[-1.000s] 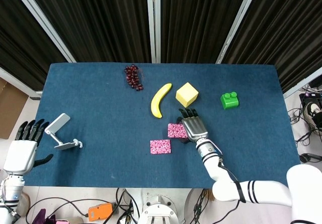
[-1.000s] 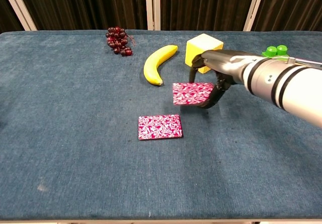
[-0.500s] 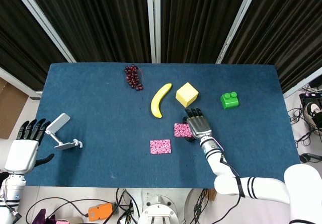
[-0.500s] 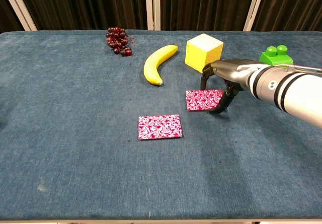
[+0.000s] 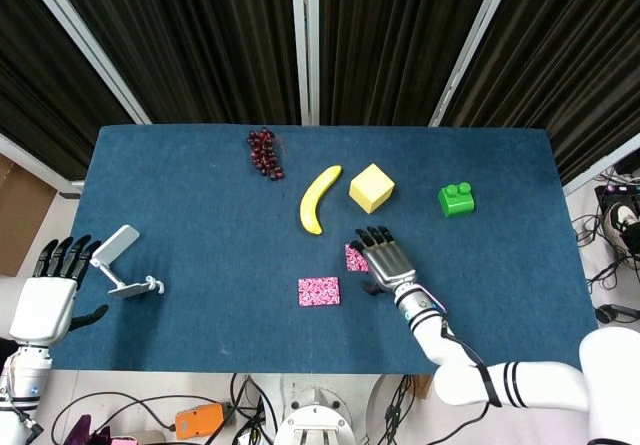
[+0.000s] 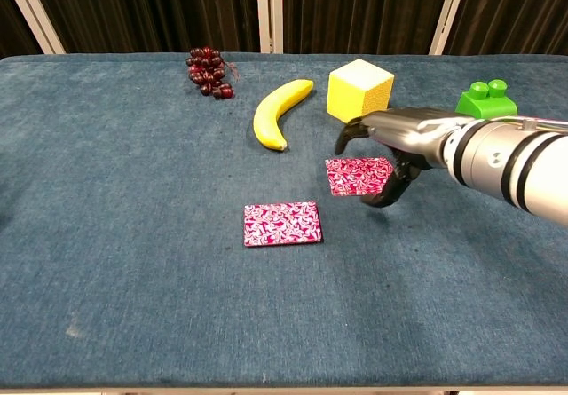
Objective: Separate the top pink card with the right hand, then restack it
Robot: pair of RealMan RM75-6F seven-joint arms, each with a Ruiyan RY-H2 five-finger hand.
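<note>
A pink patterned card [image 6: 282, 224] lies flat on the blue table [image 6: 133, 262], near the front middle. A second pink card [image 6: 357, 175] sits to its right and further back, lying flat on the cloth. My right hand [image 6: 383, 155] holds this second card, with the fingers arched over its far edge and the thumb curled at its near right corner. From above, the right hand [image 5: 385, 262] covers most of that card [image 5: 353, 257], and the loose card [image 5: 318, 291] shows to its left. My left hand [image 5: 45, 300] hangs open off the table's left edge, holding nothing.
A banana [image 5: 319, 199], a yellow cube [image 5: 371, 187] and a green brick [image 5: 456, 199] lie behind the cards. Dark grapes [image 5: 264, 153] sit at the back. A grey and white tool [image 5: 122, 263] rests near the left edge, by the left hand.
The right hand carried the raised, tilted card to the right and lowered it onto the cloth. Since then it has shifted slightly nearer and left. The left hand has not moved.
</note>
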